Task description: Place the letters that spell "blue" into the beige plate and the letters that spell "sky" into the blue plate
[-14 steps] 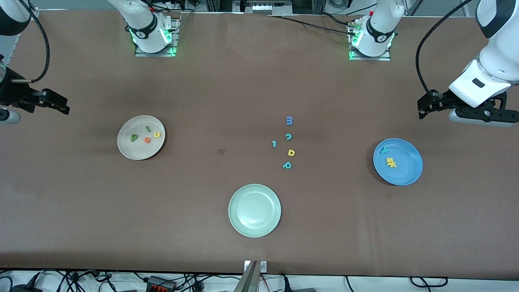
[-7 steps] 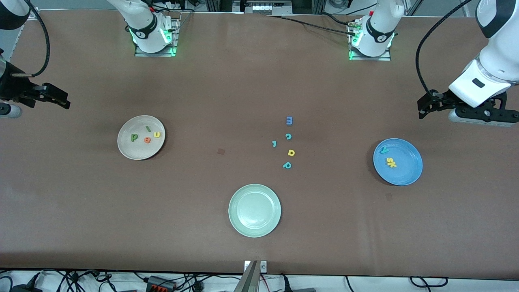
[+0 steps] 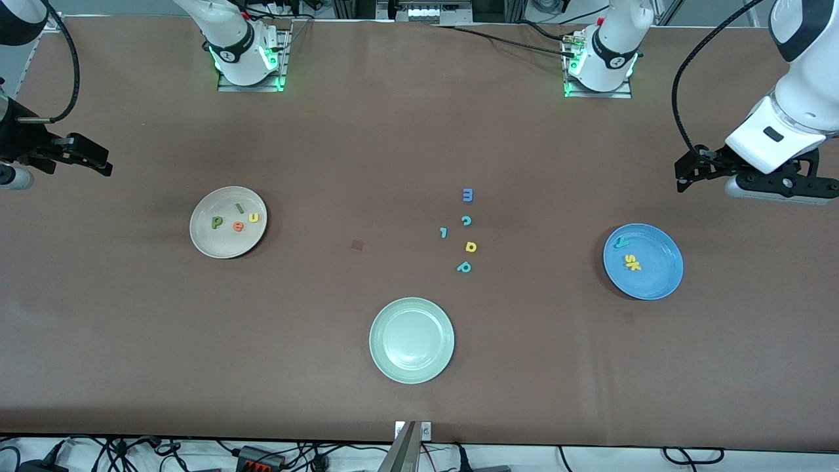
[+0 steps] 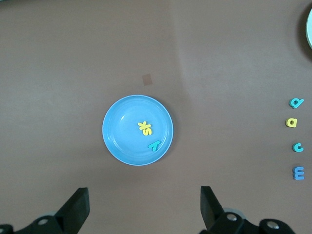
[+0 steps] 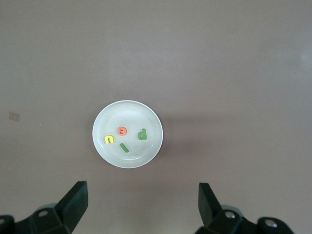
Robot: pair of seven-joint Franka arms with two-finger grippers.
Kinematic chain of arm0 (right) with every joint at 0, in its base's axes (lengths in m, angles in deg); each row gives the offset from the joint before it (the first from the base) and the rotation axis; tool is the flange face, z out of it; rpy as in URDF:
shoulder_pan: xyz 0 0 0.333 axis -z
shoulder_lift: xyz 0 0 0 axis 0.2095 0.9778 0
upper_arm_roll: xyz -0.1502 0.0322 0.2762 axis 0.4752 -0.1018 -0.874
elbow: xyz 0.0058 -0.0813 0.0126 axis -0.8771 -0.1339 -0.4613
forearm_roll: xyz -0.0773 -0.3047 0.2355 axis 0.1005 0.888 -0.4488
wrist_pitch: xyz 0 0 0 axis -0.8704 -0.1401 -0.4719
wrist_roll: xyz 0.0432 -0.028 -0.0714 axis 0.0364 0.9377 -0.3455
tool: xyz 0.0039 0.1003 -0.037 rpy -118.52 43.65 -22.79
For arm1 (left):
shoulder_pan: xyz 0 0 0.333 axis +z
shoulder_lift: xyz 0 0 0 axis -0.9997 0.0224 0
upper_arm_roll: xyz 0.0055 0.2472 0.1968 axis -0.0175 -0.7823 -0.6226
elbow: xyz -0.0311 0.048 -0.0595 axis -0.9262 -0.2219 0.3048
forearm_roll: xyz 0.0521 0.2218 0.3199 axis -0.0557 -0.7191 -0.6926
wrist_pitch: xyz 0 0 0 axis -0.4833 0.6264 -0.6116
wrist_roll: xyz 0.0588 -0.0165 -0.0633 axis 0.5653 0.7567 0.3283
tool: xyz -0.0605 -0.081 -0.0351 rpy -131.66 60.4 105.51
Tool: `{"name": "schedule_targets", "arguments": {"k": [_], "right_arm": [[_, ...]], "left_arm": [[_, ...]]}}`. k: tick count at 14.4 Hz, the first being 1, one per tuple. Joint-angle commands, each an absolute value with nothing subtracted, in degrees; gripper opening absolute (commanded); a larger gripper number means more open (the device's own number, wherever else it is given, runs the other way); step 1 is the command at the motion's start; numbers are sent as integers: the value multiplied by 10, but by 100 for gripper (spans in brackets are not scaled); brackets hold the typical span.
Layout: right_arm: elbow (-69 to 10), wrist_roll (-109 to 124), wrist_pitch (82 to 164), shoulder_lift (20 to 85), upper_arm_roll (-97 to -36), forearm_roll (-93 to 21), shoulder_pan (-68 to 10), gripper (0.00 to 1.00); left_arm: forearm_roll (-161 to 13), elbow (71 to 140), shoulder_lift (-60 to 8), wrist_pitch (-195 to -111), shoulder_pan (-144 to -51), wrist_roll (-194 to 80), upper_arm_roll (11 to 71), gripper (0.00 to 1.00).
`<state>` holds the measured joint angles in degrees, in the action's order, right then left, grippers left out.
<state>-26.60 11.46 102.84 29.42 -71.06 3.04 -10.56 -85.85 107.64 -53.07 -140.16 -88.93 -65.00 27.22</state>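
Left gripper (image 4: 143, 204) is being held high over bare table at the left arm's end, fingers spread wide, nothing between them. Right gripper (image 5: 141, 202) is being held likewise over the right arm's end, jaws wide and empty.

The blue plate (image 3: 659, 282) is lying near the left gripper, nearer the front camera. In it the yellow s (image 3: 628, 261) and yellow k (image 3: 636, 265) are lying pressed side by side; the teal y (image 3: 621, 242) is seen apart from them, close to the rim. The same three are being shown in the left wrist view (image 4: 145, 128).

The beige plate (image 3: 216, 246) is lying toward the right arm's end. In it are seen the dark green p (image 3: 216, 222), green l (image 3: 240, 208), yellow u (image 3: 254, 217) and orange e (image 3: 238, 227), none overlapping.

Between the plates, loose letters are lying on the brown table (image 3: 328, 164): a blue m (image 3: 467, 195), teal c (image 3: 466, 221), small teal l (image 3: 444, 232), yellow d (image 3: 470, 246), teal p (image 3: 464, 267). A pale green plate (image 3: 411, 373) is lying nearest the front camera, nothing in it. Nothing is standing between either gripper and its plate.

Both grippers are being cut off at the edges of the front view. In the left wrist view the small teal l is out of frame, and only a sliver of the pale green plate is caught.
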Motion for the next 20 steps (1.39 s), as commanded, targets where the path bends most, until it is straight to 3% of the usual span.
{"name": "schedule_targets", "arguments": {"k": [1, 20], "right_arm": [[-280, 109, 1039, 282, -721, 32, -95, 100], [-282, 98, 1045, 278, -721, 36, -95, 100]], "left_arm": [[-846, 1066, -528, -1392, -886, -660, 272, 100], [-846, 1066, -528, -1392, -887, -660, 272, 100]]}}
